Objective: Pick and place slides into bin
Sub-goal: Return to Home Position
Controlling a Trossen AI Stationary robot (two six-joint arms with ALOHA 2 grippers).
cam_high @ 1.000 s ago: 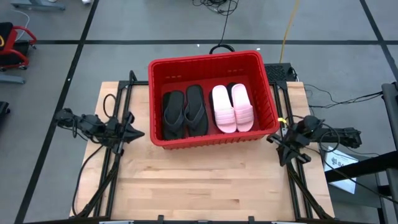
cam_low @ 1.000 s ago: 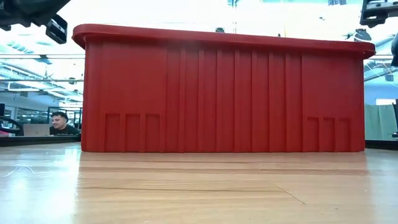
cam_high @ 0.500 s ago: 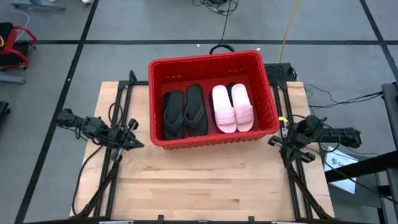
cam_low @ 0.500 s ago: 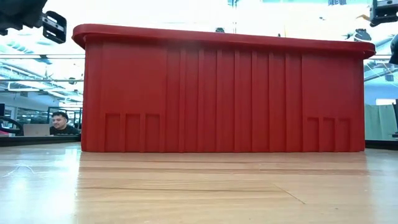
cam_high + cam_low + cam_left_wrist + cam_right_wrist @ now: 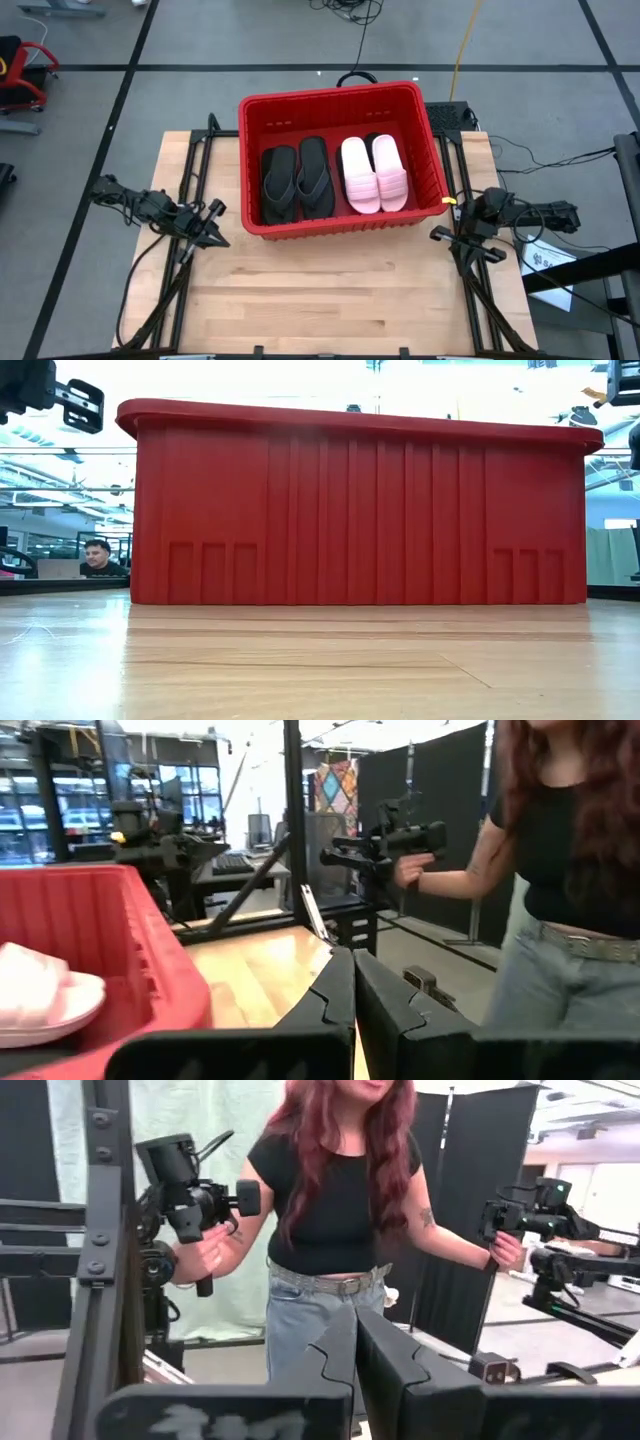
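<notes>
Left end effector [image 5: 354, 965] closed; right end effector [image 5: 356, 1325] closed

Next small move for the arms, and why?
Probably draw both arms back to rest. The left gripper and right gripper are shut, empty, flanking the bin; the black slides and pink slides lie inside it, and none shows elsewhere.
</notes>
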